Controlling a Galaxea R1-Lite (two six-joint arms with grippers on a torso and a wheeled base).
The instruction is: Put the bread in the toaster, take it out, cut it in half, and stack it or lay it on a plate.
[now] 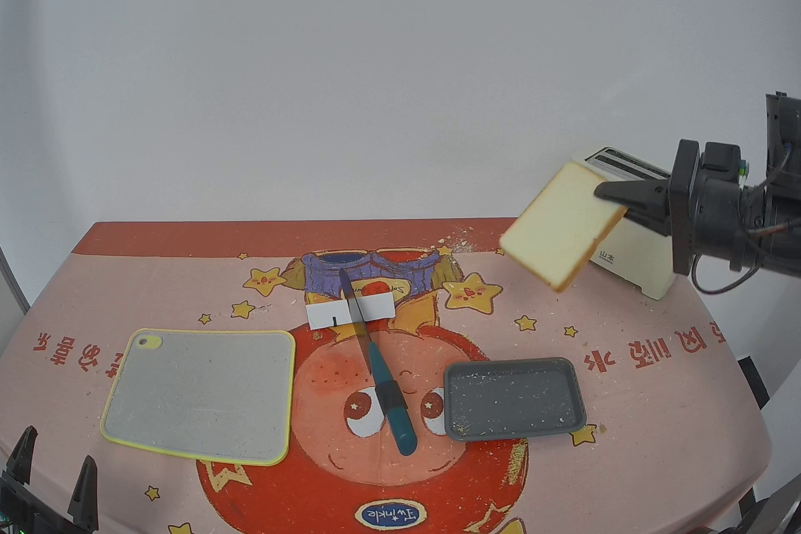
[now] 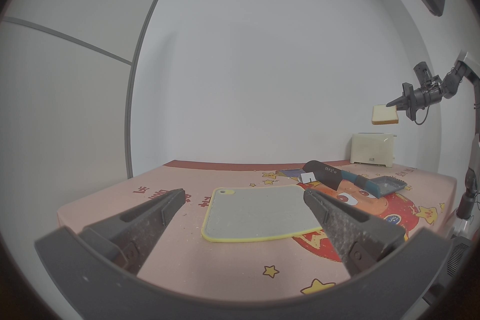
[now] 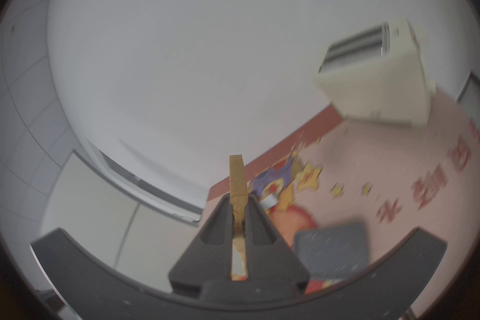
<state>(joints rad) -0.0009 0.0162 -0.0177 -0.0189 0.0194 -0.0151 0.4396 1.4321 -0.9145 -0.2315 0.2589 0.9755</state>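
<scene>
My right gripper (image 1: 613, 192) is shut on a slice of bread (image 1: 564, 225), holding it in the air beside and above the cream toaster (image 1: 638, 252) at the table's back right. In the right wrist view the bread (image 3: 237, 183) shows edge-on between the closed fingers (image 3: 215, 228), with the toaster (image 3: 380, 76) and its two slots off to one side. A teal-handled knife (image 1: 380, 373) lies mid-table. The grey tray-like plate (image 1: 513, 399) sits to the knife's right, the cutting board (image 1: 200, 394) to its left. My left gripper (image 2: 245, 216) stands open low at the table's front left.
A small white paper card (image 1: 349, 310) lies under the knife blade. Crumbs are scattered on the plate and near the table's back edge. The patterned cloth covers the table (image 1: 667, 410), with bare room at the front right. A white wall rises behind.
</scene>
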